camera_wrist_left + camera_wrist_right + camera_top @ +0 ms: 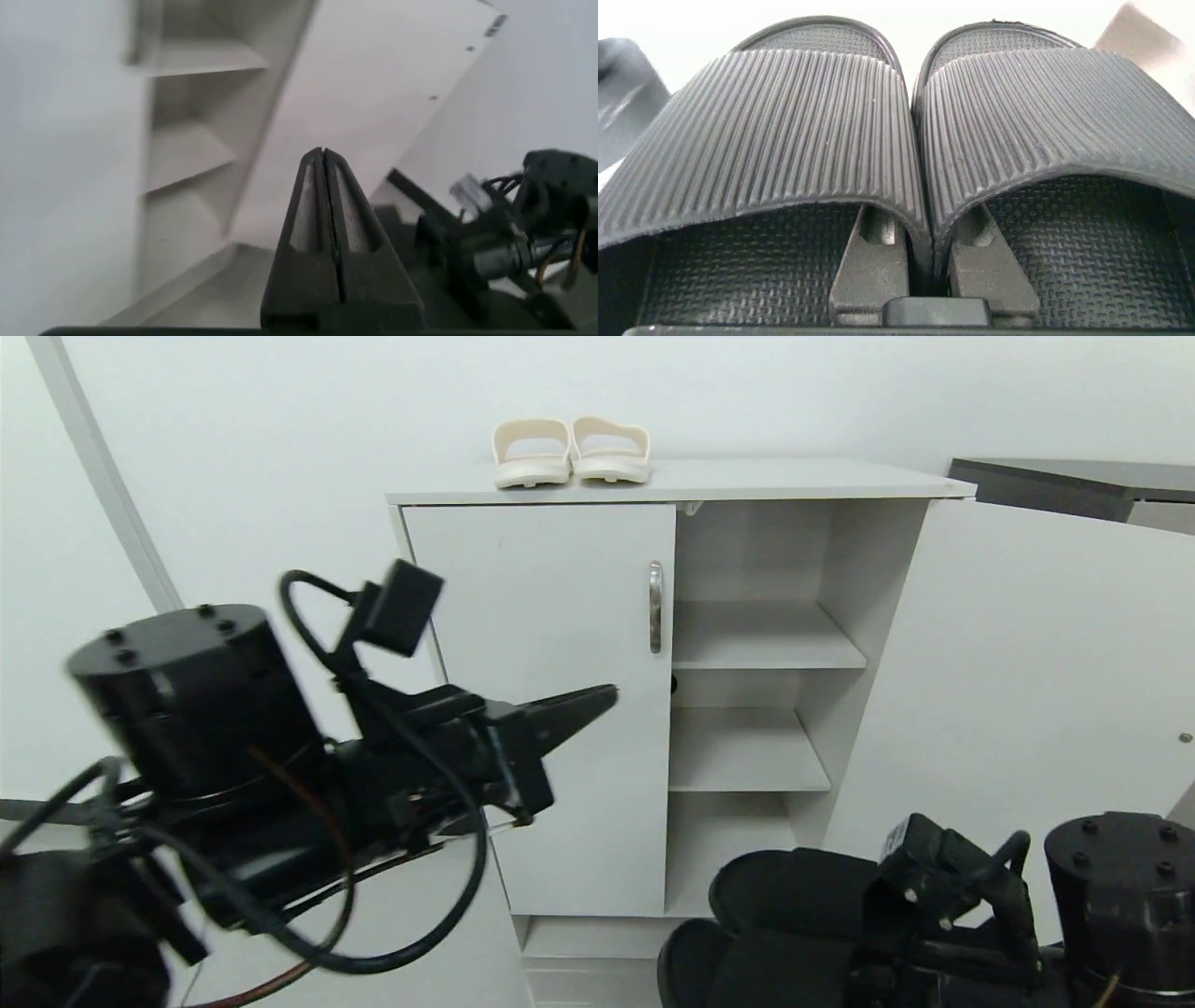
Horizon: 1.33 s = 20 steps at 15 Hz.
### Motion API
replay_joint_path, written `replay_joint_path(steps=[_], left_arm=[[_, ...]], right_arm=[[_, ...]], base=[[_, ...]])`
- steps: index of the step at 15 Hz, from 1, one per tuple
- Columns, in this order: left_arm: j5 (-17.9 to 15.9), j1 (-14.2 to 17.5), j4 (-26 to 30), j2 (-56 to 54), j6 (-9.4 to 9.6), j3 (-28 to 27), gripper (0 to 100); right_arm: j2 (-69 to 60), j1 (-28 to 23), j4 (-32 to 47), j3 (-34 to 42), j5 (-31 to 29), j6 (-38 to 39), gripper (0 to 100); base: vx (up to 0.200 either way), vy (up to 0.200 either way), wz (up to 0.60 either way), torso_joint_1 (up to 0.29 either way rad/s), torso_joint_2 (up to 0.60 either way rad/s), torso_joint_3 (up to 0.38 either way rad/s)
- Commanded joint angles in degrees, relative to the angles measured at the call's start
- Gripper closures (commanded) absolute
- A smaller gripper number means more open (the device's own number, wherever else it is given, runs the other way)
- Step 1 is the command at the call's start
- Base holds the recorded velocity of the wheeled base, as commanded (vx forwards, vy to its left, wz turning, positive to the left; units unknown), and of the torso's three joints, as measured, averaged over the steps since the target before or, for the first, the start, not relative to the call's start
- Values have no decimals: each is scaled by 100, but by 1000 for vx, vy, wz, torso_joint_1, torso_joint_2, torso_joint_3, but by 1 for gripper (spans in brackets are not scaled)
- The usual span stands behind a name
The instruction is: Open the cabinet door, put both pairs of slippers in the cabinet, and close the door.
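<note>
The door-opening step looks done, and loading the first pair is the step in hand. On the left, the left gripper [602, 695] hangs in front of the closed left door [541, 709] of the white two-door wooden cabinet [747, 481]. Its two black fingers are pressed flat together with nothing between them, and they point toward the brushed metal bar handle [655, 607]. On the cabinet's top, above that door, the pair of pale cream moulded slippers [571, 453] sits side by side, well apart from both grippers. Further right, the open half of the cabinet shows two white shelves [761, 649] and a bottom compartment below them. Low in front of that compartment, outside the cabinet, the pair of black ribbed rubber slippers [794, 905] is held by the right gripper [924, 266]. In the right wrist view one of the fingers [873, 271] lies under each strap, and the slippers' adjoining inner walls are pinched between them, so the jaws are closed on the pair. At the far right the open right door [1046, 691] stands swung wide. The next move likely calls for carrying the black pair forward into a compartment, clear of the shelf edges and the closed door's edge, then letting go. The cream pair would follow.
</note>
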Motion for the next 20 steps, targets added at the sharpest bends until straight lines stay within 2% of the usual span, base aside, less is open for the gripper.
replay_joint_path(steps=[1,2,5,6,7,9,10,11,13,17,19,20], left_arm=[[801,704,1006,-2368,335,1166,100],[1038,1003,1911,-3220,344,1262,100],[1434,1609,4020,-4987,722,1253,100],[1689,1811,4539,-5435,880,1262,100],[2067,2005,4882,-5831,942,1262,100],[2620,2321,5049,-6349,986,1297,100],[2699,2567,5093,-6508,1074,1385,100],[2708,2980,5102,-6754,1179,1640,100],[2691,3393,5102,-7061,1206,2036,100],[2699,3481,5102,-7562,1206,2695,100],[2673,3868,5102,-7852,1223,3011,100],[2603,3886,5102,-7993,1320,3134,100]], right_arm=[[448,-101,-88,-248,-489,129,100],[572,-83,-141,-319,-718,190,100],[897,-13,-650,-521,-1280,560,100],[958,5,-677,-538,-1456,568,100],[1011,13,-677,-573,-1561,568,100],[1108,31,-694,-635,-1605,577,100],[1116,40,-694,-626,-1605,577,100],[1125,57,-703,-600,-1623,577,100],[1116,145,-703,-573,-1728,568,100],[1134,180,-703,-573,-1816,577,100],[1143,216,-703,-565,-1825,568,100],[1143,224,-703,-565,-1825,568,100]], base=[[0,0,0,0,0,0],[0,0,0,0,0,0],[0,0,0,0,0,0],[0,0,0,0,0,0],[0,0,0,0,0,0],[0,0,0,0,0,0],[0,0,0,0,0,0],[0,0,0,0,0,0],[0,0,0,0,0,0],[0,0,0,0,0,0],[0,0,0,0,0,0],[0,0,0,0,0,0]])
